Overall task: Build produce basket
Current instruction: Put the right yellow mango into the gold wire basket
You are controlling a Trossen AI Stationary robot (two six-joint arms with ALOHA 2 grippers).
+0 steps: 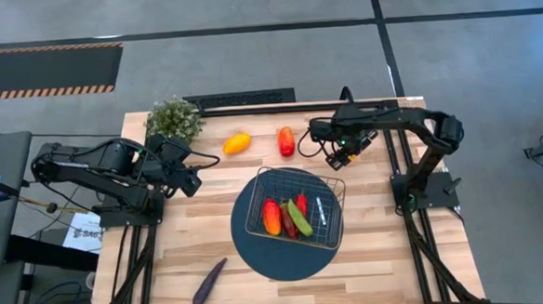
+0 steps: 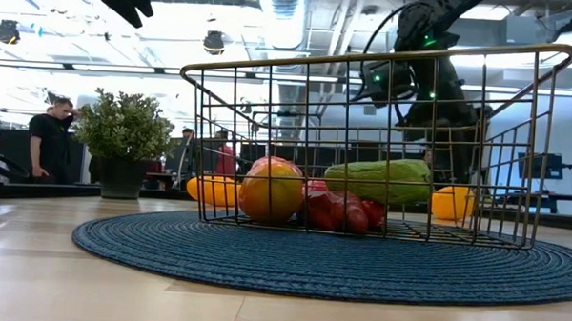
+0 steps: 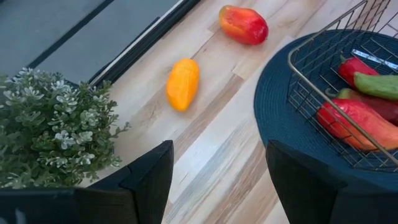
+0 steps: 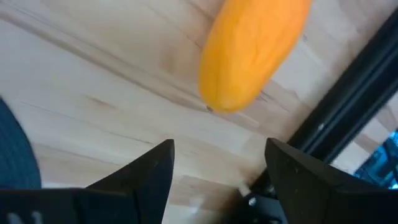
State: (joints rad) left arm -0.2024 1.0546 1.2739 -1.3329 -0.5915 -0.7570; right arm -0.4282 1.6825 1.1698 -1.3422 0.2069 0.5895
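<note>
Purple pepper sits alone on the table, far from both claws. Basket holds four already.

Low view: green one lies atop the pile.

Left claw gapes empty, yellow pepper ahead.

Right claw, also spread, hovers beside an orange pepper. Looks light, smooth, slippery; I'd pinch mid-body.

Left gripper is hovering with fingers apart over the table; yellow pepper is lying beside the potted plant, basket sitting opposite.
</note>
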